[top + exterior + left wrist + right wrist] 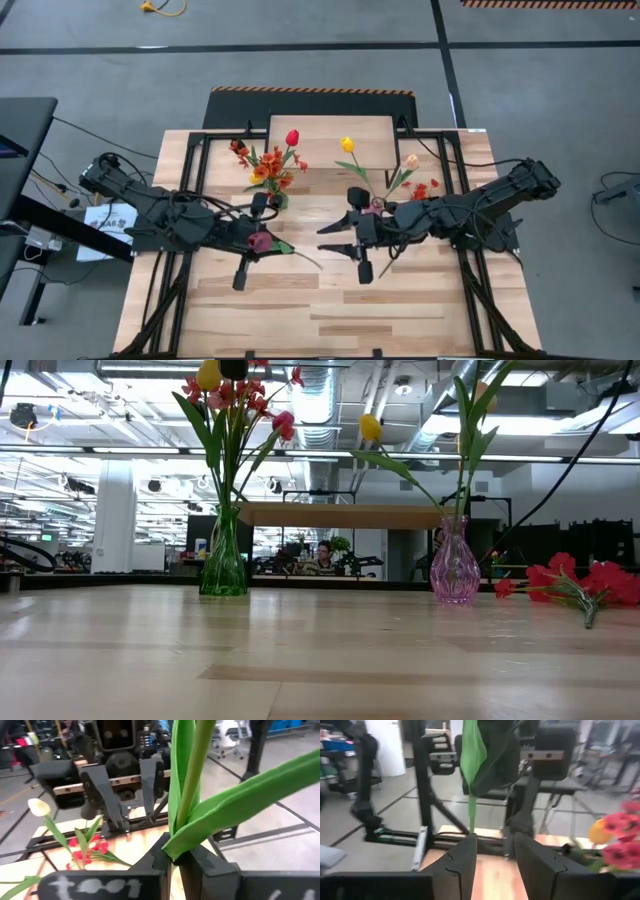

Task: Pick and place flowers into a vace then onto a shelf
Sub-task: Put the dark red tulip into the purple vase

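Observation:
My left gripper (pixel 254 244) is shut on a dark maroon flower (pixel 261 240) with a long green stem (pixel 192 775), held high over the table's middle. The stem runs toward my right gripper (pixel 331 240), which faces it with open fingers. The stem's free end (pixel 471 827) stands by one right finger (pixel 462 857). A green vase (pixel 224 565) holds red, orange and yellow flowers. A pink vase (pixel 454 572) holds a yellow tulip (pixel 347 144) and a cream one. The shelf (pixel 331 138) stands behind both vases. My left gripper pinches the stem between its two fingers where the leaves join it (pixel 173 851), well below the maroon head. The fingers come level from the table's left. The flower is lifted clear, its stem slanting down toward the right. My right gripper: I cannot tell whether the one finger touches the stem's end.
A spray of small red blossoms (pixel 575 582) lies on the table at the right, near the pink vase. Black frame rails (pixel 190 200) run along both sides of the tabletop. People sit in the room beyond the table (pixel 322 558).

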`<state>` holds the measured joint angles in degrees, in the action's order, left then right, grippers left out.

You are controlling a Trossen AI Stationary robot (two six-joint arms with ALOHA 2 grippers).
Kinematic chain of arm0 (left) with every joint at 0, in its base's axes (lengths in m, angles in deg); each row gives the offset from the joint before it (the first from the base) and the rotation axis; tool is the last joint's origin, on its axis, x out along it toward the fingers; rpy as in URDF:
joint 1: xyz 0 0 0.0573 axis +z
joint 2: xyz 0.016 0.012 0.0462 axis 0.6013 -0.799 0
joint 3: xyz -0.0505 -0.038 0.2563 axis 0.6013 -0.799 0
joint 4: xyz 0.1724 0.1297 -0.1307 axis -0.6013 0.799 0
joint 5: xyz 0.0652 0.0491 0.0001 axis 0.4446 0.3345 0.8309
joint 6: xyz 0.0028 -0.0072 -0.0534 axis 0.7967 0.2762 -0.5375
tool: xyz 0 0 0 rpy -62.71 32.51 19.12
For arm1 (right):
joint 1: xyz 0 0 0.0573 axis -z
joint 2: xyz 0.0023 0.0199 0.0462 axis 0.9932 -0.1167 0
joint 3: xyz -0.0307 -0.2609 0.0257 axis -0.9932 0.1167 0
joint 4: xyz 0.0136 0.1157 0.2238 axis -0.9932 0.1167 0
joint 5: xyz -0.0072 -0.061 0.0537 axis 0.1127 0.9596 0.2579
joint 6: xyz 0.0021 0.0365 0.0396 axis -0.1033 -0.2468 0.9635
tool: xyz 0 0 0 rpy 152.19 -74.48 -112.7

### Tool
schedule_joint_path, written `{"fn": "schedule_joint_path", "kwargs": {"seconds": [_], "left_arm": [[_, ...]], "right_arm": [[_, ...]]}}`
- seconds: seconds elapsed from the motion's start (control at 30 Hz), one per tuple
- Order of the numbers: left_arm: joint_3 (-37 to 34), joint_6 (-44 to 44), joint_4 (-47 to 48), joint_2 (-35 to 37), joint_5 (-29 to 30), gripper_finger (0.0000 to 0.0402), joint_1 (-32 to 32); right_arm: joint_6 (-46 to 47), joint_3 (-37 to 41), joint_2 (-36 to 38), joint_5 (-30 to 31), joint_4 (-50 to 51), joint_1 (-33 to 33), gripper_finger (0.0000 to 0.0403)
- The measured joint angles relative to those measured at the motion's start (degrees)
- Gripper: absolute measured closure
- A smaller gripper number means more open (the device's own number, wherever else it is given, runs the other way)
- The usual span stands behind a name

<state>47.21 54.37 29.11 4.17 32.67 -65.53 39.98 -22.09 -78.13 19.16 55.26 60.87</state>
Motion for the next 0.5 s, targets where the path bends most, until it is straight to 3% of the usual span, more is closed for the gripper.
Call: {"fn": "schedule_joint_path", "kwargs": {"seconds": [0.2,0.5], "left_arm": [[0.0,-0.7,0.1,-0.1,-3.5,0.0394,1.7],[-0.1,-2.0,1.5,-1.2,-6.7,0.0393,2.4]], "right_arm": [[1.9,0.2,-2.7,-5.7,1.6,1.3,0.0262],[1.9,0.1,-6.2,-9.1,-3.4,3.0,0.0238]]}}
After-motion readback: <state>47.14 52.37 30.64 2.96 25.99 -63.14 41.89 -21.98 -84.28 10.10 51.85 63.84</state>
